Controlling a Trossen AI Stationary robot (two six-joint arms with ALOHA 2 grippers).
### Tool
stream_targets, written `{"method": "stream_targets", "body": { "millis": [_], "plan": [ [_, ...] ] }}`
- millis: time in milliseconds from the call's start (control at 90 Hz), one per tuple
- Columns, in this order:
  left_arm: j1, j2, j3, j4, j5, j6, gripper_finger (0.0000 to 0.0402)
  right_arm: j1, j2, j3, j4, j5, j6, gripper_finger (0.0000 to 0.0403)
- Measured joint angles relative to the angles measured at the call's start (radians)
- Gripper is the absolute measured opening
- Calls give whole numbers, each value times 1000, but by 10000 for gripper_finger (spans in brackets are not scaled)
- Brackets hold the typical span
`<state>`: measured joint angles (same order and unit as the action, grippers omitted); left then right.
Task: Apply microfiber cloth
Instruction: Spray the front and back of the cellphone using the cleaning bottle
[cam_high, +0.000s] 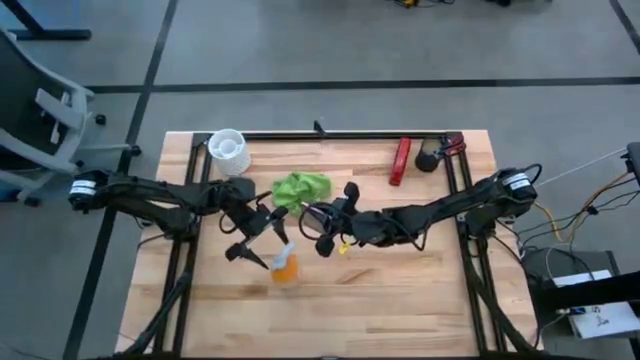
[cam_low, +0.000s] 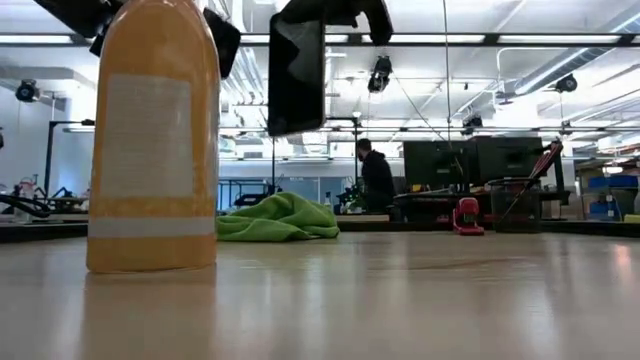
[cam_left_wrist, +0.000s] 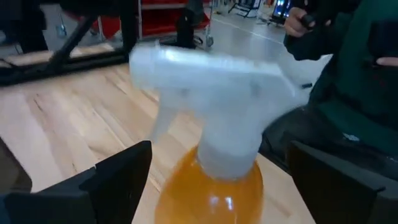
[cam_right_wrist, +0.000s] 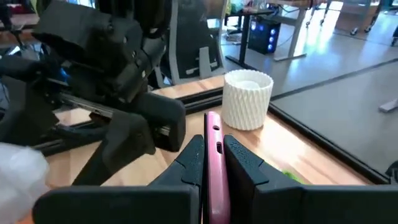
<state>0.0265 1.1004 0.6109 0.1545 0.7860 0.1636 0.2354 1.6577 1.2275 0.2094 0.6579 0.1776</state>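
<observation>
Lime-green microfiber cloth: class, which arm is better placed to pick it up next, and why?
Probably the left. The left gripper stands open around the orange spray bottle, near the lime-green microfiber cloth; the right gripper is clamping the pink-edged phone.

Bright overhead strip lighting; spray bottle perhaps motion-blurred.

The microfiber cloth lies on the bench hemmed in: the left gripper around the spray bottle just before it, the right gripper clamping a phone beside. Open bench lies right and front.
</observation>
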Motion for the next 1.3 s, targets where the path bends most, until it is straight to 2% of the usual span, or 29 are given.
{"method": "stream_targets", "body": {
  "millis": [456, 767, 1078, 1300],
  "plan": [
    [-27, 107, 0, 152, -18, 11, 351, 0, 0, 9, -3, 3, -3, 17],
    [-27, 104, 0, 159, -18, 11, 350, 13, -1, 9, 9, 48, -25, 17],
    [-27, 103, 0, 161, -19, 11, 350, 40, -18, 81, 8, 79, -175, 16],
    [-27, 103, 0, 161, -23, 8, 350, 49, -18, 81, 5, 84, -172, 16]
  ]
}}
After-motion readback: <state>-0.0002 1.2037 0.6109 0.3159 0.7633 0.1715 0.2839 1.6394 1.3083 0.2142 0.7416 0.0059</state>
